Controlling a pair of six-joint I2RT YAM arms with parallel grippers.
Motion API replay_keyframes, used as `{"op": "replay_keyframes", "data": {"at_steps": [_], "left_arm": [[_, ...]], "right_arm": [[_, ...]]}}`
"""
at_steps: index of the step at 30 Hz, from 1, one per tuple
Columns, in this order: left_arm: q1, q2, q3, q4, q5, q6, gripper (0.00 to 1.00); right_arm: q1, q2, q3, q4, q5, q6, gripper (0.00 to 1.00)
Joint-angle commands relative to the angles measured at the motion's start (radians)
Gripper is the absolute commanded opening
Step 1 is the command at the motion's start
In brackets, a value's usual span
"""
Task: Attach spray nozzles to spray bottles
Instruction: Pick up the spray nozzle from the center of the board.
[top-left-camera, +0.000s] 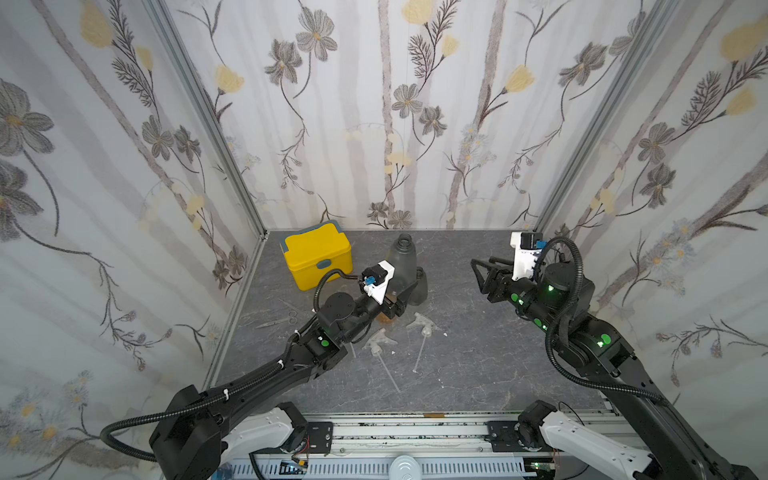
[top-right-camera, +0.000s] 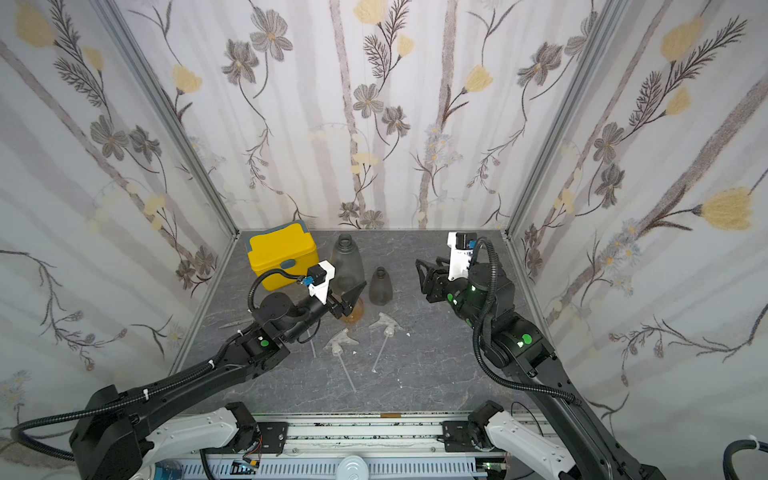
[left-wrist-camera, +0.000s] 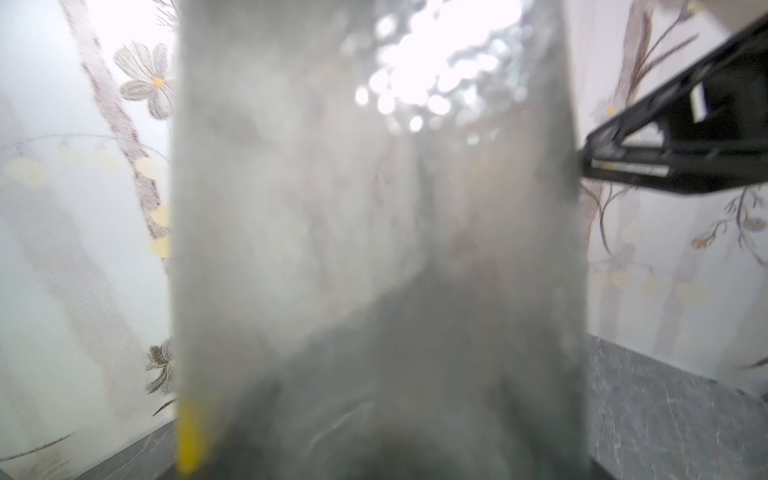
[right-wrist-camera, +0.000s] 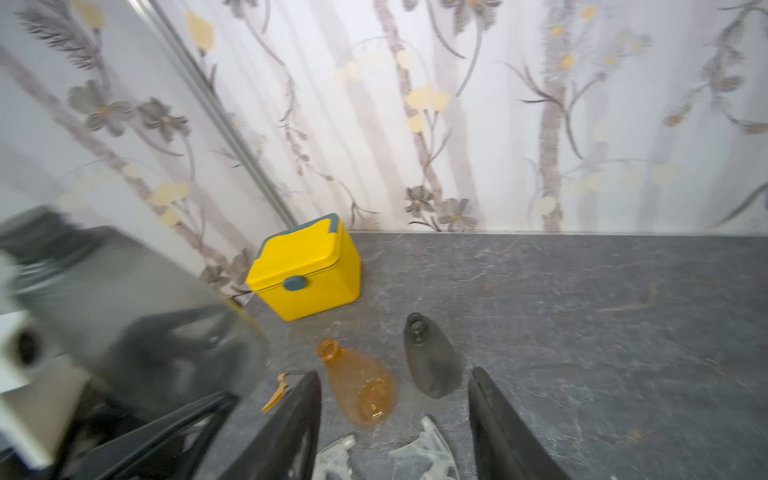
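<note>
held bottle (top-left-camera: 402, 262): smoky translucent teardrop | box (top-left-camera: 318, 257): rounded yellow | table (top-left-camera: 478, 365): dark marbled

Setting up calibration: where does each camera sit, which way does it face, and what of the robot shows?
Top views: high at the front, looking down toward the back wall; left arm, right arm, left tool and right tool show.
Left wrist: on the left arm, facing the large grey bottle close up; own tool hidden.
Right wrist: on the right arm, facing the yellow box; own open fingers show.
Shared: top views and right wrist both show that box and the amber bottle.
</note>
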Motion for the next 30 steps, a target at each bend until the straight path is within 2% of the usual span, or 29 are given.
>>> {"op": "replay_keyframes", "data": {"at_steps": [1, 5, 11, 14, 24, 30], "left_arm": [[0.000, -0.037, -0.017, 0.123, -0.032, -0.068, 0.77], [0.000, -0.060, -0.018, 0.105, -0.032, -0.052, 0.78], [-0.004, -0.075, -0.018, 0.094, -0.031, -0.036, 0.78], [-0.006, -0.071, -0.016, 0.081, -0.030, -0.022, 0.78], [-0.014, -0.071, -0.016, 0.068, -0.031, -0.011, 0.78], [-0.014, -0.068, -0.016, 0.065, -0.024, -0.008, 0.78]], "right_arm": [[-0.003, 0.067, -0.011, -0.056, 0.118, 0.050, 0.56], [-0.001, 0.173, -0.026, -0.099, 0.014, 0.095, 0.47], [0.001, 0.320, -0.097, -0.120, -0.126, 0.120, 0.45], [0.001, 0.414, -0.099, -0.119, -0.221, 0.161, 0.38], [-0.006, 0.700, -0.082, -0.096, -0.455, 0.247, 0.45], [-0.029, 0.792, -0.077, -0.072, -0.516, 0.293, 0.45]]}}
